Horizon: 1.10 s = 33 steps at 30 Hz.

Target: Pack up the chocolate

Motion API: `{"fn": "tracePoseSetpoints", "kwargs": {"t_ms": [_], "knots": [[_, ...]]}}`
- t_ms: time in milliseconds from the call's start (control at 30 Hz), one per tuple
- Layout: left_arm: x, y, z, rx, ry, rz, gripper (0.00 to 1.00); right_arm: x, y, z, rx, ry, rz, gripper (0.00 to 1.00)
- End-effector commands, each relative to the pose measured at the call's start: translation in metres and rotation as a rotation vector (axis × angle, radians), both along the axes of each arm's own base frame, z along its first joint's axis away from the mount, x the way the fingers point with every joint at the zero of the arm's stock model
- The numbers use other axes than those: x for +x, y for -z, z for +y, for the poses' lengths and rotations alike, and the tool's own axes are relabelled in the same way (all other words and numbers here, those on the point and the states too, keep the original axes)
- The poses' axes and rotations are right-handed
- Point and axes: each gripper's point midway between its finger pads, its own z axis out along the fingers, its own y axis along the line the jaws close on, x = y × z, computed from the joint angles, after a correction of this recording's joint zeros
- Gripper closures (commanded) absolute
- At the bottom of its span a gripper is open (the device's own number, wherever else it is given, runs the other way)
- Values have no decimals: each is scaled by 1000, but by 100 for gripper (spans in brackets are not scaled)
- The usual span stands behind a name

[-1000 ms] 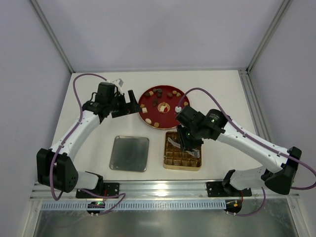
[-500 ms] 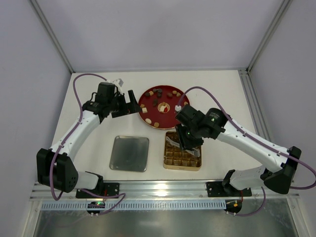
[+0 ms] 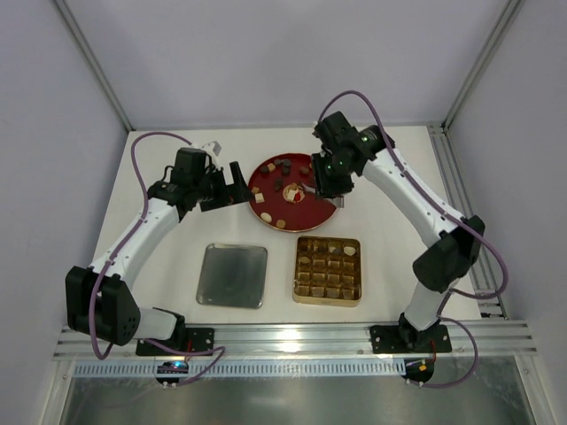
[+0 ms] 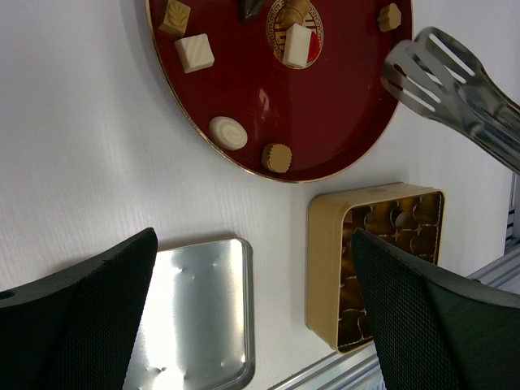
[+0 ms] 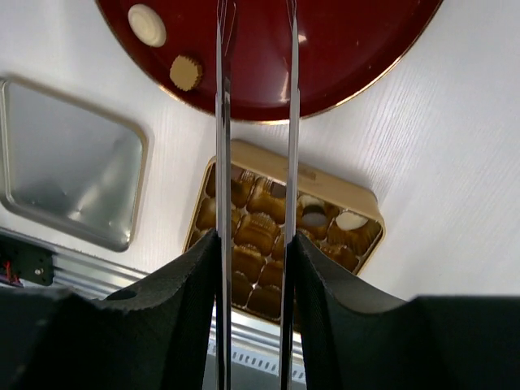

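The chocolate (image 4: 195, 52) lies as several small tan, dark and cream pieces on the red plate (image 3: 306, 211), which also shows in the left wrist view (image 4: 325, 114) and the right wrist view (image 5: 341, 49). The gold gridded tin (image 3: 328, 270) holds a cream piece (image 5: 351, 220) in a corner cell. My right gripper (image 3: 328, 173) is shut on metal tongs (image 4: 431, 65). Their open tips hang over the plate's right edge and hold nothing. In the right wrist view the gripper (image 5: 253, 244) clamps both blades. My left gripper (image 3: 229, 186) is open and empty beside the plate's left edge.
A silver tin lid (image 3: 232, 274) lies on the white table left of the gridded tin. The enclosure's walls and metal frame ring the table. An aluminium rail runs along the near edge.
My right arm has swung from above the gridded tin up to the plate's right edge, tongs still in its grip. The tin is now uncovered. The left arm has not moved.
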Motion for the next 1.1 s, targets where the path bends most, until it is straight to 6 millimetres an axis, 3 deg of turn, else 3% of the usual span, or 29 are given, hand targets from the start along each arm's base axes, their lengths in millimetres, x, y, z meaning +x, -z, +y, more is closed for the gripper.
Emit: {"fn": "tracePoseSetpoints", "kwargs": {"t_ms": [0, 133, 333, 800, 1067], "knots": [[4, -4, 0, -1, 9, -28, 0, 32, -1, 4, -6, -34, -27, 58], [4, -3, 0, -4, 12, -23, 0, 56, 9, 6, -24, -21, -20, 60], [5, -1, -2, -8, 16, -14, 0, 71, 29, 15, -23, -24, 14, 60], [4, 0, -3, -12, 19, -8, 0, 67, 41, 47, 36, -64, 55, 58], [4, -2, -3, -16, 20, -15, 0, 68, 52, 45, -4, -53, 71, 57]]}}
